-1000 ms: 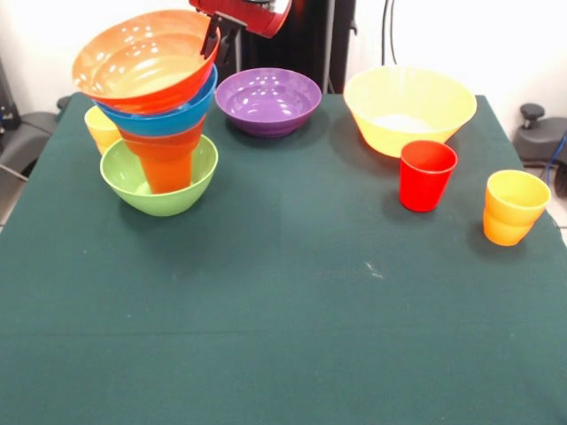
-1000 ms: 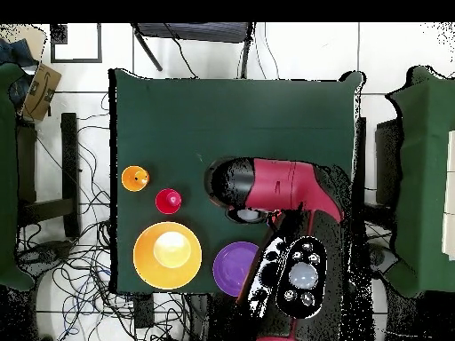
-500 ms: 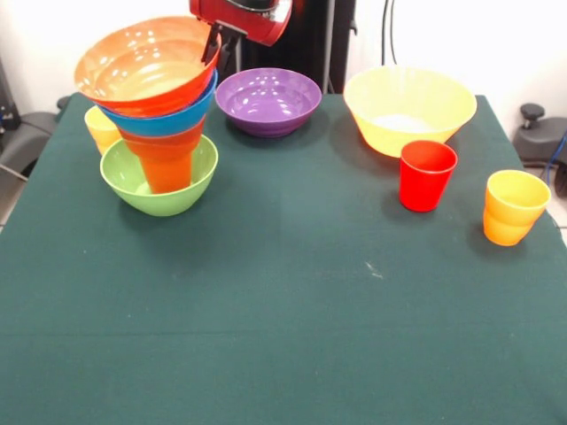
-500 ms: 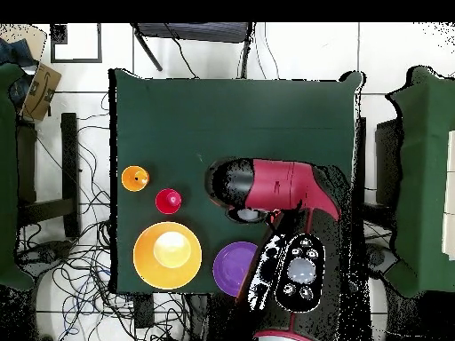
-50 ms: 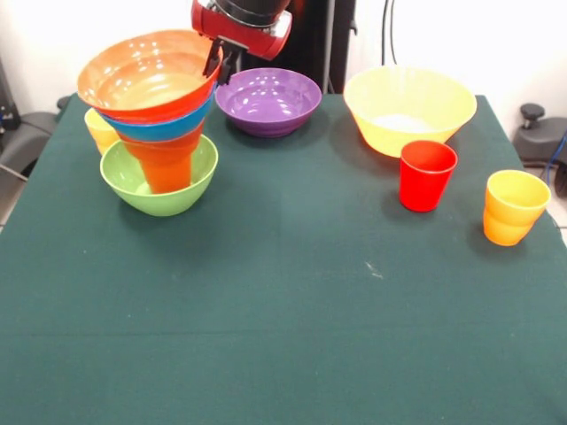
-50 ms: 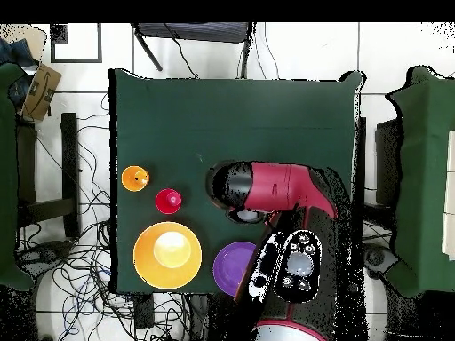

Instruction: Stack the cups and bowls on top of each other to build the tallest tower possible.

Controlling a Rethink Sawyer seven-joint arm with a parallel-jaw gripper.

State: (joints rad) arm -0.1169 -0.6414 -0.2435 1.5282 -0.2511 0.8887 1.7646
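The tower (image 5: pixel 159 124) stands at the table's (image 5: pixel 283 310) 10 o'clock area: green bowl (image 5: pixel 159 181), orange cup (image 5: pixel 166 159), blue bowl (image 5: pixel 164 124), wide orange bowl (image 5: pixel 146 75) leaning on top. The jaws grip that bowl's rim at 3 o'clock, closed on it. Level the bowl before releasing, then withdraw straight up.
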